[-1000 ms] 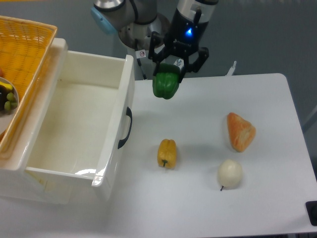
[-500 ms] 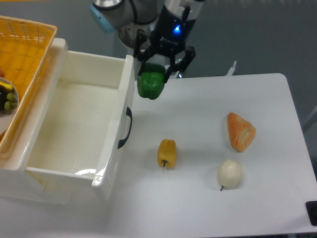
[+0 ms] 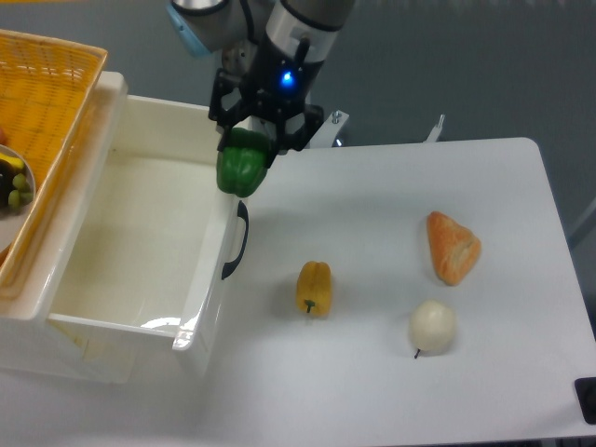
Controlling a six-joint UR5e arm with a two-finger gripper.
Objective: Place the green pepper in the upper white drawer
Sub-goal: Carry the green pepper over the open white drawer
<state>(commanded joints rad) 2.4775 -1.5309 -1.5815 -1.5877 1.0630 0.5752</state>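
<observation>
The end effector (image 3: 250,142) is clamped on the green pepper (image 3: 242,169), which hangs directly beneath it with its bulk pointing down, held clear of the desk (image 3: 391,233). The governing relation is the pepper against the front wall of the upper white drawer (image 3: 140,242): the pepper sits right over that wall, above the curved black handle (image 3: 238,239), so it appears to straddle the rim rather than lie fully over the cavity. The open interior lies at roughly 8 o'clock from the pepper. In my judgement the load needs further travel in that direction before release; a drop here risks striking the rim and rolling off toward the desk. The drawer floor is bare, glossy white, and deep, giving ample room for the pepper. An orange woven basket (image 3: 42,121) sits beside the drawer at 9 o'clock and limits clearance on that side. On the desk, well apart from the carry path, lie a yellow pepper (image 3: 314,288) at 5 o'clock, a white pear-like fruit (image 3: 432,326) and an orange bread-like piece (image 3: 452,247).
</observation>
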